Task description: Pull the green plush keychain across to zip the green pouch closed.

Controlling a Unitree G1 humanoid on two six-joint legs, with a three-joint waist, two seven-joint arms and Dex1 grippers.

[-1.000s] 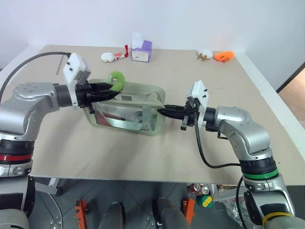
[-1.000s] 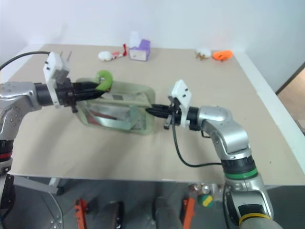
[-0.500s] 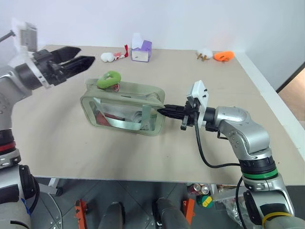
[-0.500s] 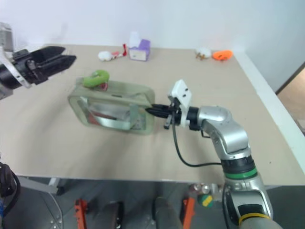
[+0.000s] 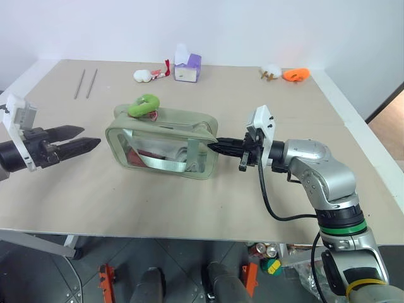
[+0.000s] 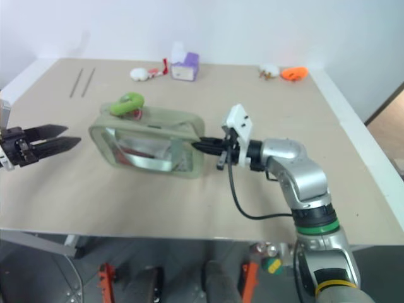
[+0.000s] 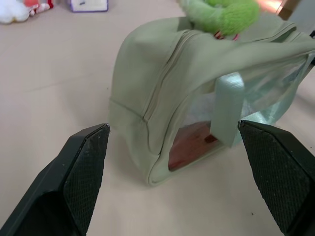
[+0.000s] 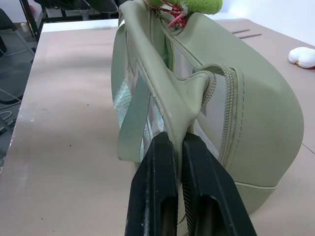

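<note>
The green pouch (image 5: 165,142) stands on the table, with clear side windows and green straps. The green plush keychain (image 5: 144,105) lies on its top at the left end, and it shows as the fuzzy keychain (image 7: 224,14) in the left wrist view. My left gripper (image 5: 91,135) hangs open to the left of the pouch, apart from it, with nothing between its fingers (image 7: 86,164). My right gripper (image 5: 218,146) is shut on the fabric tab at the pouch's right end; its fingers (image 8: 157,191) pinch that tab (image 8: 184,105).
At the back of the table are a purple-and-white box (image 5: 187,67), a white-and-red toy (image 5: 150,74), a small white toy (image 5: 271,71) and an orange toy (image 5: 297,74). Two thin rods (image 5: 86,83) lie at the back left. The table's front edge (image 5: 189,237) is near.
My left gripper let go of the keychain, opened wide and drew away to the left and lower. The keychain dropped onto the pouch's top. The right gripper kept still.
</note>
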